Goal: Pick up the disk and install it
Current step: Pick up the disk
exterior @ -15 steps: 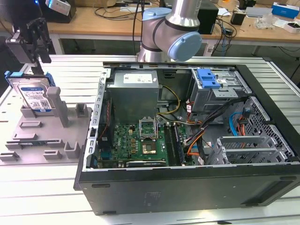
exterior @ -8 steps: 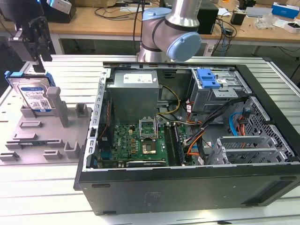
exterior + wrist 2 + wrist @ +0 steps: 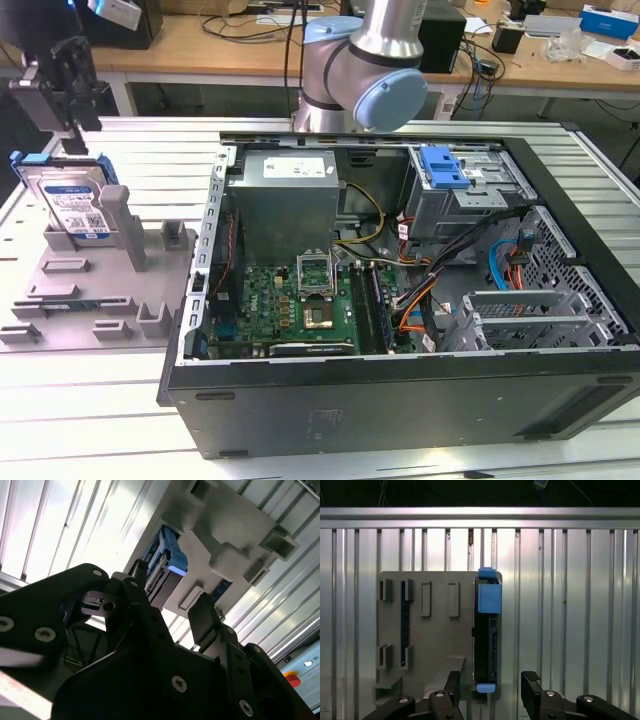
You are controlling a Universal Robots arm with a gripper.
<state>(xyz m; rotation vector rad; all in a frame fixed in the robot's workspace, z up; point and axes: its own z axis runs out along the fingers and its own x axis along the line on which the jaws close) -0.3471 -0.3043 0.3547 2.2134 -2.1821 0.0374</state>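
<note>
Gripper (image 3: 492, 680) open, fingers spread, hovering just above disk (image 3: 75, 200), apart from it. Disk stands on edge in gray holder (image 3: 110, 285) on slatted worktop (image 3: 90, 410), toward exterior view's left of open computer case (image 3: 400, 400).

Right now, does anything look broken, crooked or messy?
Nothing stands out. The disk stands on its edge in a slot of the gray holder. The open gripper hovers over it without touching it. The computer case lies open on its side, with its cables inside.
</note>
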